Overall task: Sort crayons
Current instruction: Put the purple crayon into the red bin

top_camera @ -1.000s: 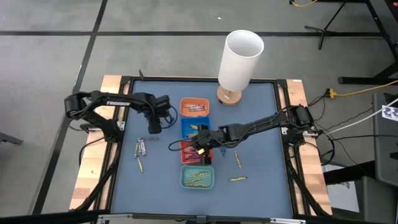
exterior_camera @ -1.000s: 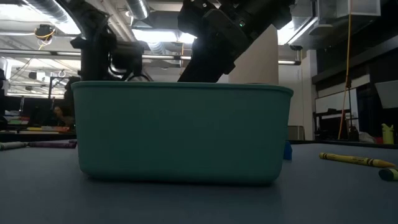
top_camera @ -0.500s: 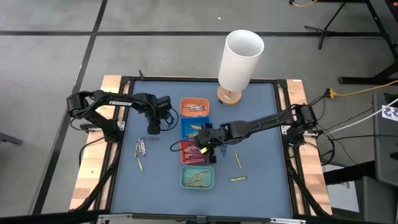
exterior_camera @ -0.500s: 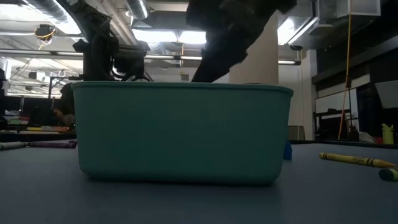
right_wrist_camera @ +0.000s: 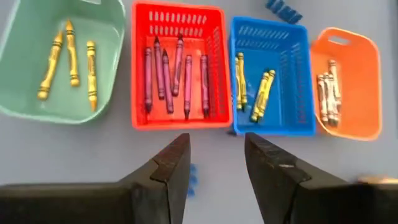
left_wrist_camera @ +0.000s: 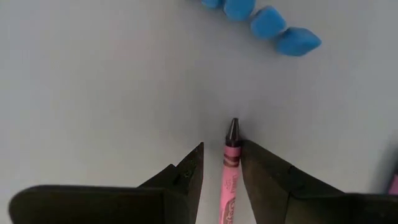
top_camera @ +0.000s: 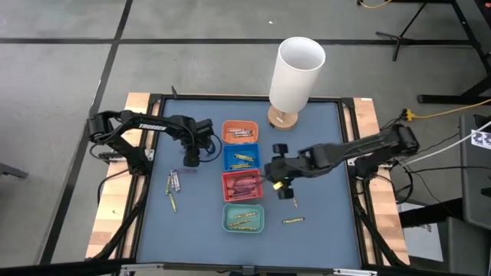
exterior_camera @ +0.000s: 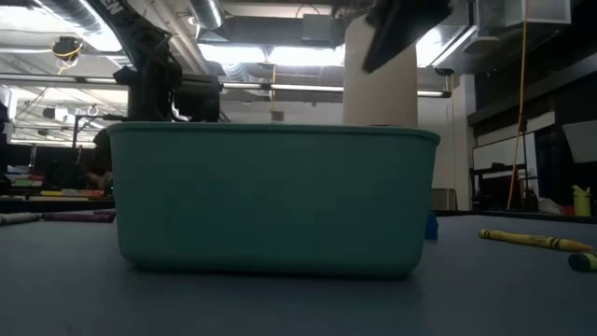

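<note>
Four small trays stand in a row at mid-table: orange, blue, red and green. In the right wrist view purple crayons lie in the red tray and yellow ones in the green and blue trays. My left gripper is left of the blue tray, pointing down. Its fingers stand narrowly apart on either side of a pink crayon. My right gripper is right of the red tray, open and empty.
Loose crayons lie left of the trays and right of them. Two yellow crayons show in the low view. A tall white cylinder stands at the far edge. Small blue pieces lie ahead of my left gripper.
My right gripper has drawn away from above the red and blue trays toward the table's right edge and now stands right of the red tray. In the low view it has gone up and to the right, away from the green tray.
</note>
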